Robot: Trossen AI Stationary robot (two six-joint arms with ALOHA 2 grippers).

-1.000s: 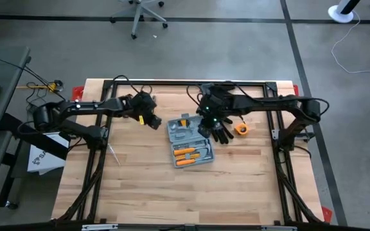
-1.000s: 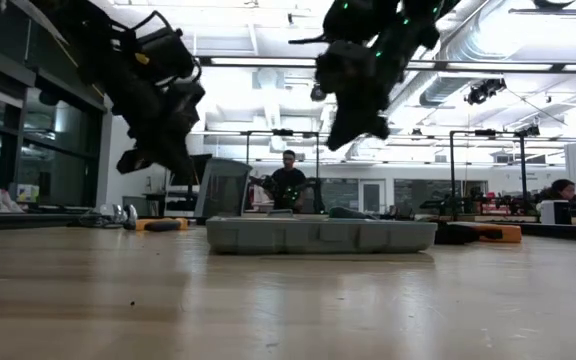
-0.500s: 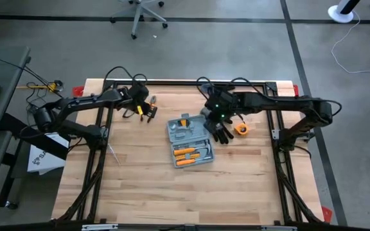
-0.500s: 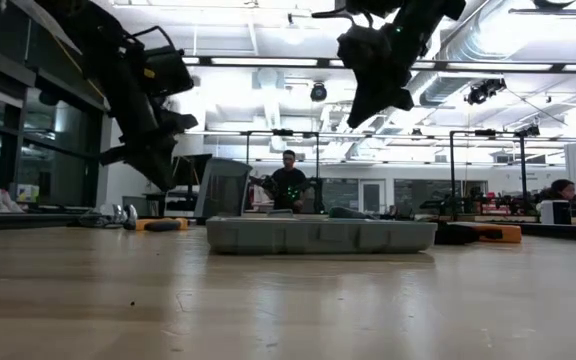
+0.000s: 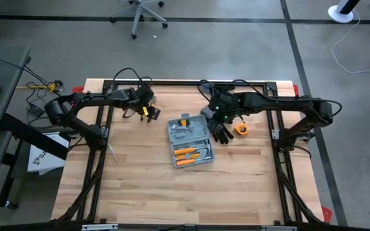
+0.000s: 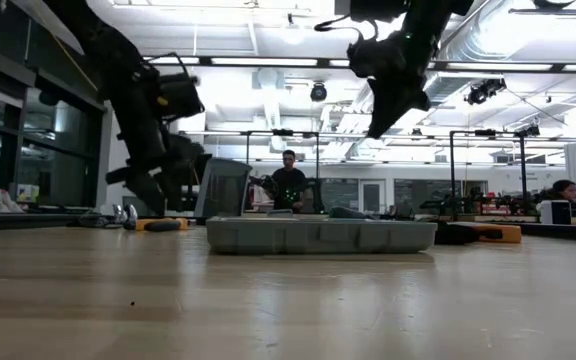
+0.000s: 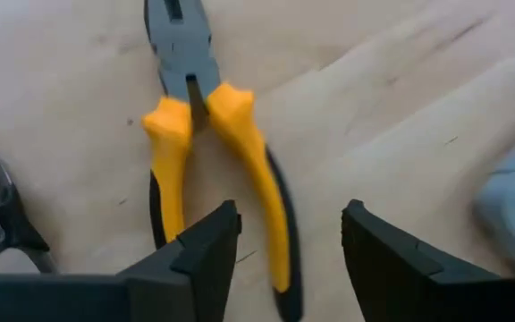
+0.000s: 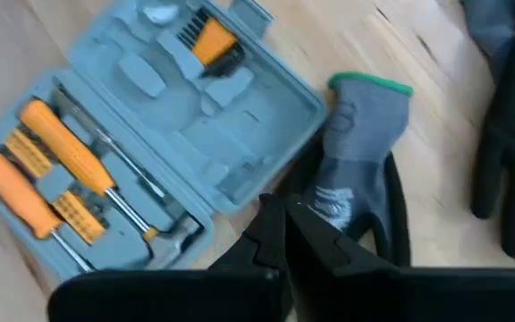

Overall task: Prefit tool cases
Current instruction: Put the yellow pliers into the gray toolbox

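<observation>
The case (image 5: 189, 142) lies open near the table's middle, a hammer and a screwdriver seated in its moulded tray. It looks like rigid, light plastic, probably slick, so a pinch on the thin rim or the latch edge should hold best. The left gripper (image 7: 286, 234) hangs spread over loose pliers (image 7: 206, 152), grasping nothing; the right gripper (image 8: 286, 234) is clenched empty above a glove (image 8: 356, 170)
</observation>
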